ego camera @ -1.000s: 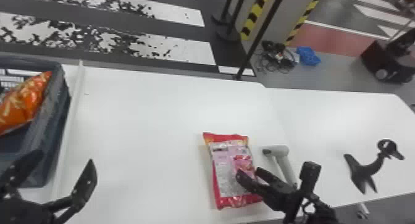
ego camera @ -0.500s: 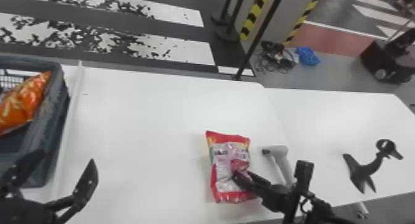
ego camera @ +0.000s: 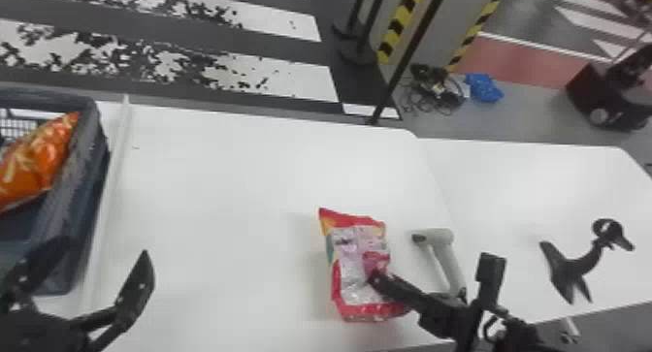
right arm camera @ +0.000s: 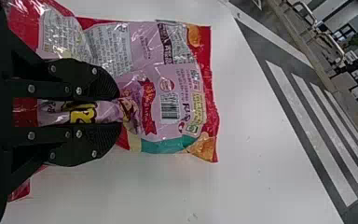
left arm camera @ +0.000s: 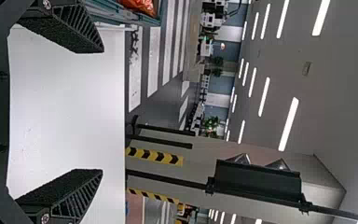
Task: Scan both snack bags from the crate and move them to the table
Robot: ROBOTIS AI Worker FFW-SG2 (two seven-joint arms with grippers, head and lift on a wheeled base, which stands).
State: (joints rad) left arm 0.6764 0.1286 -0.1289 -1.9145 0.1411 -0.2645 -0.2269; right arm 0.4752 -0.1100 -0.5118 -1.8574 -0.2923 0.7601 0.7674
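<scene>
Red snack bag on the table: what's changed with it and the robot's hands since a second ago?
The right gripper has closed on the red snack bag, bunching its middle into a fold, and the bag's near edge has drawn in slightly. The open left gripper, the orange bag in the crate and the scanner stayed put.
</scene>
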